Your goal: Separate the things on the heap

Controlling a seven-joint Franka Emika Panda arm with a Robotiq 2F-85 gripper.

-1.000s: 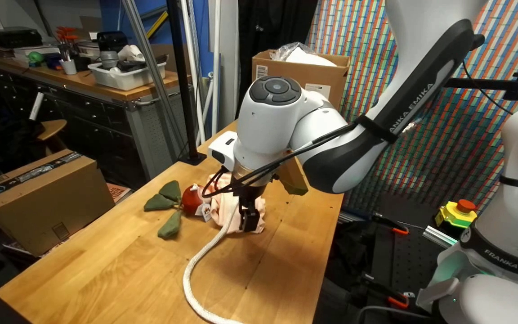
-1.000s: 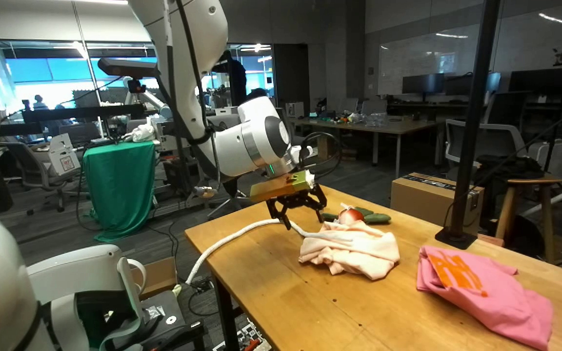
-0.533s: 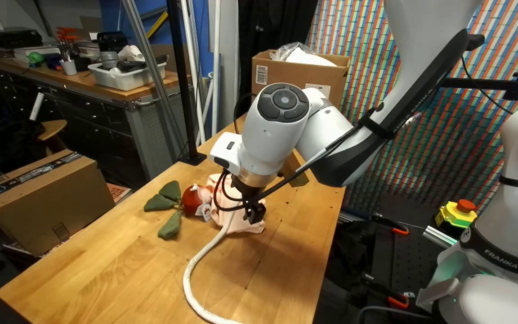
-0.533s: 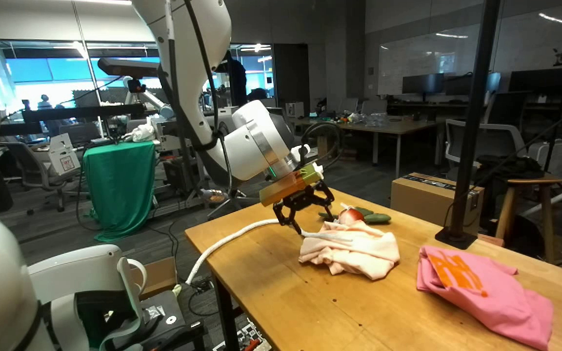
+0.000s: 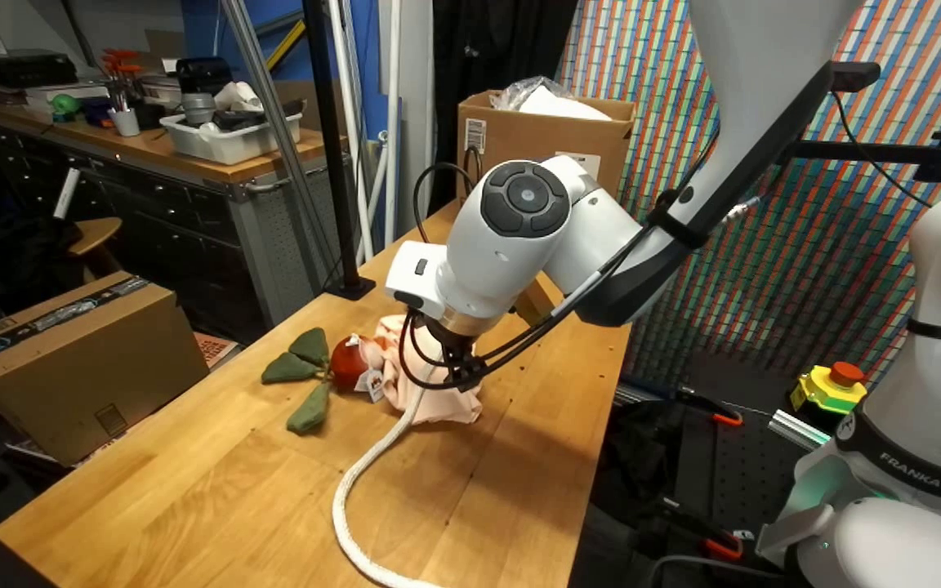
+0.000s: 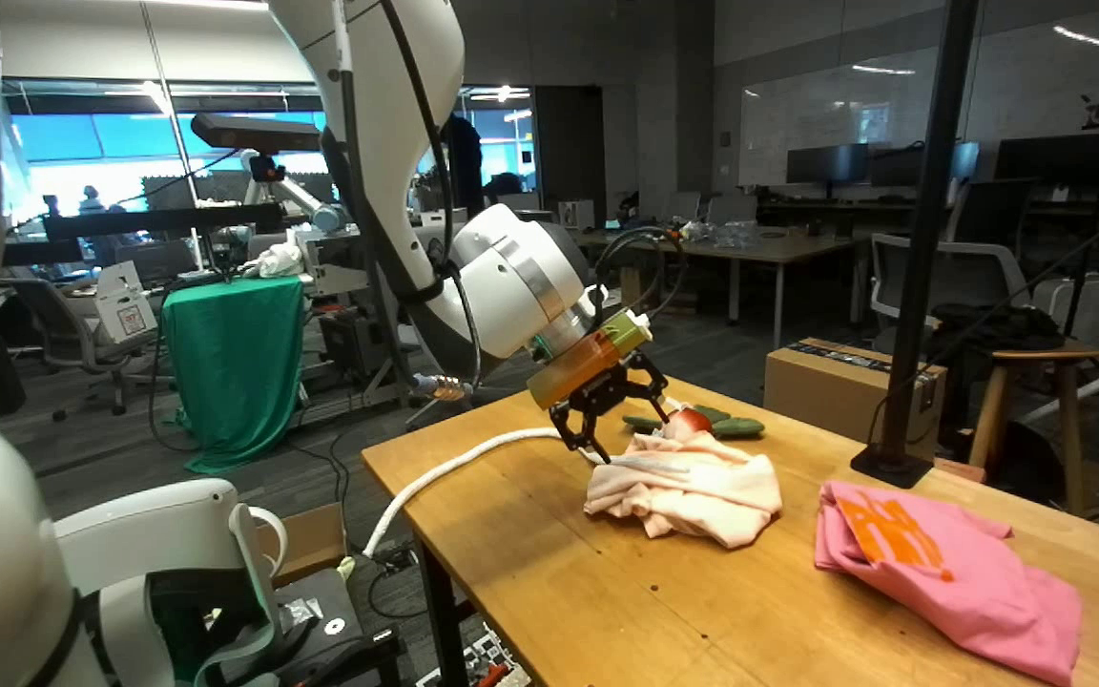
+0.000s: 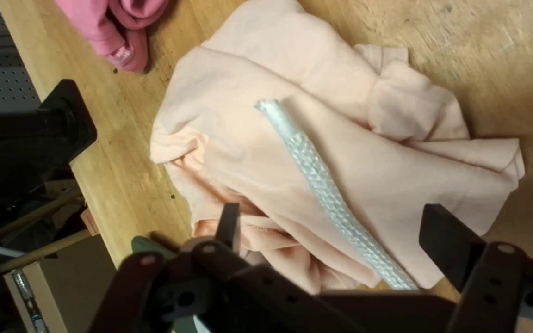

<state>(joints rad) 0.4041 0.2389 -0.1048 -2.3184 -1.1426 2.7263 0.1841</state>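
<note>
The heap is a crumpled pale beige cloth (image 7: 322, 78) with the end of a white rope (image 7: 322, 185) lying across it. From there the rope (image 6: 454, 463) runs over the table and off its edge. Touching the cloth is a small red object (image 5: 348, 363) with a white tag, and dark green cloth pieces (image 5: 308, 411) spread beside it. A pink cloth (image 6: 969, 582) lies apart from the heap. My gripper (image 7: 329, 217) is tilted and open over the heap's edge, the rope passing below between its fingers, nothing held. Whether a fingertip (image 6: 604, 458) touches cloth or rope, I cannot tell.
A black post (image 6: 922, 286) rises from a base at the table's edge, between heap and pink cloth. Beyond that edge a taped cardboard box (image 5: 86, 367) stands on the floor. Another cardboard box (image 5: 536, 131) is behind the arm.
My gripper has tilted and shifted toward the heap and the red object, one fingertip coming over the cloth's edge. The jaws stay open; the cloths, rope and red object have not moved.
</note>
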